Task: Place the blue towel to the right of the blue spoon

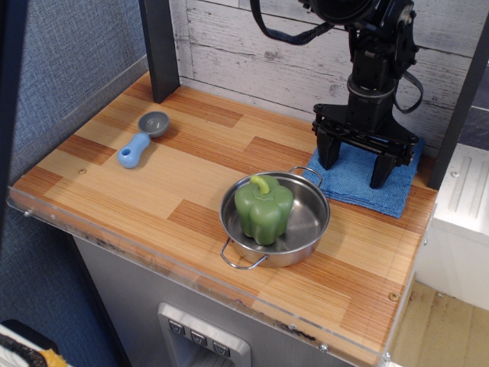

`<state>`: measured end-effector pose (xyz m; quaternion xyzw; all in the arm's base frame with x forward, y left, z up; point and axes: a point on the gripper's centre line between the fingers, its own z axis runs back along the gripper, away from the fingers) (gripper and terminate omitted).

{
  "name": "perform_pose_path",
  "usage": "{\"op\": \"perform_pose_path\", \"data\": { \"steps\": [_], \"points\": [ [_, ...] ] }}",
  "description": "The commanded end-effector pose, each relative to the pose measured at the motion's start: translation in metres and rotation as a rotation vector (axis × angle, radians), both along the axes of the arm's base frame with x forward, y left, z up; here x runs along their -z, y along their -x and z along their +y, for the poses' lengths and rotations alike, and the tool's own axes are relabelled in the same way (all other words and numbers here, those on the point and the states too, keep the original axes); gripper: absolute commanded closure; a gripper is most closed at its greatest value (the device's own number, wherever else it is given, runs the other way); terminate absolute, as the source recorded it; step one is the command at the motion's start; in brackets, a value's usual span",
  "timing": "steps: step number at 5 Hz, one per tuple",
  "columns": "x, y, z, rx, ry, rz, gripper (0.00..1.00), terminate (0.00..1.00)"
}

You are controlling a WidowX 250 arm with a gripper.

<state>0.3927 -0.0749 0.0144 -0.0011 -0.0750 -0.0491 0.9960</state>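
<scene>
The blue towel lies flat at the back right of the wooden counter, partly hidden by the arm. My gripper is open, low over the towel, with one finger near the towel's left edge and the other on its right part. Whether the fingertips touch the cloth is unclear. The blue spoon, a light blue handle with a grey bowl, lies at the far left of the counter, well away from the gripper.
A steel pan holding a green pepper stands just in front of and left of the towel. A dark post stands at the back left. A clear acrylic lip runs along the counter's front edge.
</scene>
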Motion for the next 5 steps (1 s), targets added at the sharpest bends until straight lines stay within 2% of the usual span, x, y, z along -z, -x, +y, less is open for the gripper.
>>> {"op": "perform_pose_path", "data": {
  "steps": [1, 4, 5],
  "points": [
    [0.007, -0.002, 0.004, -0.008, 0.013, -0.002, 0.0, 0.0],
    [0.004, 0.009, 0.036, -0.014, -0.188, 0.083, 0.0, 0.0],
    [0.0, 0.01, 0.049, -0.032, -0.203, 0.086, 0.0, 0.0]
  ]
}}
